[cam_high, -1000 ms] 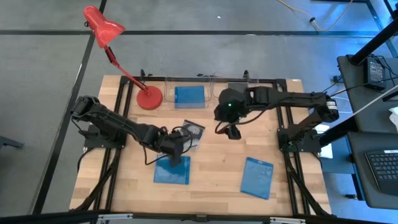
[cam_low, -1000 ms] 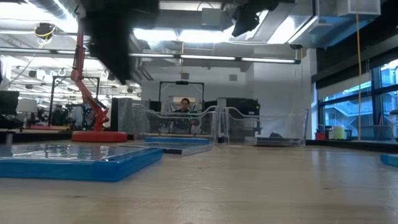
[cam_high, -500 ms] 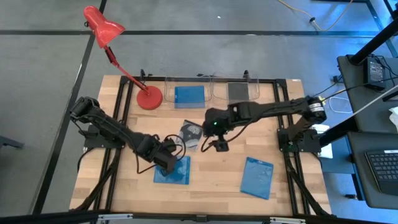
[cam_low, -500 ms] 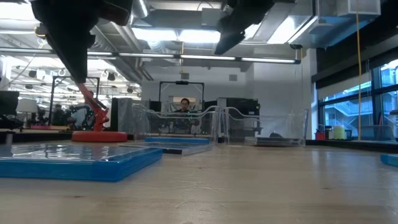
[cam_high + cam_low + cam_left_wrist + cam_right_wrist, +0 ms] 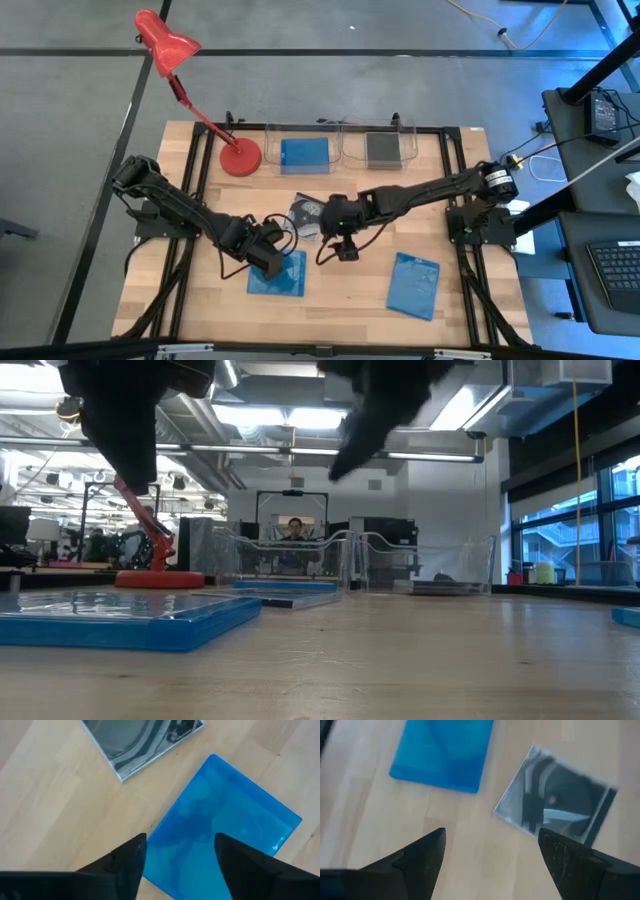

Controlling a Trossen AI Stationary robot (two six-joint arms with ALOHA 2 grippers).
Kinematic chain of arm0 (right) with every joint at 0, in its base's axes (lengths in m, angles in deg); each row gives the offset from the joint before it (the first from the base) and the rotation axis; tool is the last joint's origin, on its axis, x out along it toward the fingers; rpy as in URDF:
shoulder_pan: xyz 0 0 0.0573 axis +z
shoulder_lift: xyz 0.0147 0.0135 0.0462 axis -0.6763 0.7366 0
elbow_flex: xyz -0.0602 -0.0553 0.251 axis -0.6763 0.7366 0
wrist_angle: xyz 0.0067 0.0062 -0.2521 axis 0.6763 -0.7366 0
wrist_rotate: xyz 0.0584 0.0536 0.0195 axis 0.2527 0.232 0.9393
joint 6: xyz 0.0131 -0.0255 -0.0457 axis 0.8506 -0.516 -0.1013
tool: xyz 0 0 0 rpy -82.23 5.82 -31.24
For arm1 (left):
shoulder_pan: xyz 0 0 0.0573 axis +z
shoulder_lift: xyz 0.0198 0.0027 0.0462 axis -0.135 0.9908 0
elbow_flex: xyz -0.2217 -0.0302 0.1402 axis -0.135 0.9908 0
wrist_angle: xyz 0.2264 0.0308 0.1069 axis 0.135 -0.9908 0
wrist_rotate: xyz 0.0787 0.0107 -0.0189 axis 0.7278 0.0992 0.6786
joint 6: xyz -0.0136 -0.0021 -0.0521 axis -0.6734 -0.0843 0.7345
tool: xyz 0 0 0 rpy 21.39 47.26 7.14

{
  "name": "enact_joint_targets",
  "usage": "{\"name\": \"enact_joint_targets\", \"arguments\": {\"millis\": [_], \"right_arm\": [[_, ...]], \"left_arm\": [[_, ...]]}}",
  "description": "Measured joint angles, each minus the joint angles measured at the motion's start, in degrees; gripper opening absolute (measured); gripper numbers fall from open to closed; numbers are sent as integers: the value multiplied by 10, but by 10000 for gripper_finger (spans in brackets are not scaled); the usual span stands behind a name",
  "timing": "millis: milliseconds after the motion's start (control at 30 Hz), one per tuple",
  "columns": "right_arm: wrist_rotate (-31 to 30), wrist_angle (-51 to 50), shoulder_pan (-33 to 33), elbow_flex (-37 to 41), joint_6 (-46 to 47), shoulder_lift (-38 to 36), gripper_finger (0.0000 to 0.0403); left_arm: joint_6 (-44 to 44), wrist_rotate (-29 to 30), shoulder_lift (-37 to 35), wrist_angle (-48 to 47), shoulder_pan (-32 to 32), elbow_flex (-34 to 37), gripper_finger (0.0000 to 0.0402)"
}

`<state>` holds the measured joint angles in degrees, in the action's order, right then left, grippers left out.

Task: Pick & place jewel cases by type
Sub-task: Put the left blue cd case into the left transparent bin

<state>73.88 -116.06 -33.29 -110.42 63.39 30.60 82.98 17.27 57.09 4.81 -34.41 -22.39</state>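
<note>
A blue jewel case lies flat on the table near the front left, also in the left wrist view. My left gripper hovers open above that case's left edge, touching nothing. A clear jewel case with a silvery disc lies flat at mid-table. My right gripper hangs open above bare wood just right of the clear case. A second blue case lies at the front right.
Two clear open-topped trays stand at the far edge: one holds a blue case, the other a dark case. A red desk lamp's base stands left of them. Bare wood lies between the two front blue cases.
My right gripper has swung from over mid-table toward the near edge and left, and has come down beside the clear case. My left gripper has gone toward the near left, over the blue case's left edge. No case has moved.
</note>
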Motion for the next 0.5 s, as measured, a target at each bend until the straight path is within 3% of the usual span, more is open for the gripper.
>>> {"name": "enact_joint_targets", "arguments": {"millis": [167, 367, 500], "right_arm": [[42, 64, 1, 68, 92, -2, 321], [96, 157, 1, 121, 210, -2, 321], [101, 205, 1, 138, 282, -3, 321]], "left_arm": [[11, -11, 0, 0, -3, 0, 258], [7, -94, 0, -6, -21, 0, 258], [19, -139, 0, -12, -43, 0, 259]]}}
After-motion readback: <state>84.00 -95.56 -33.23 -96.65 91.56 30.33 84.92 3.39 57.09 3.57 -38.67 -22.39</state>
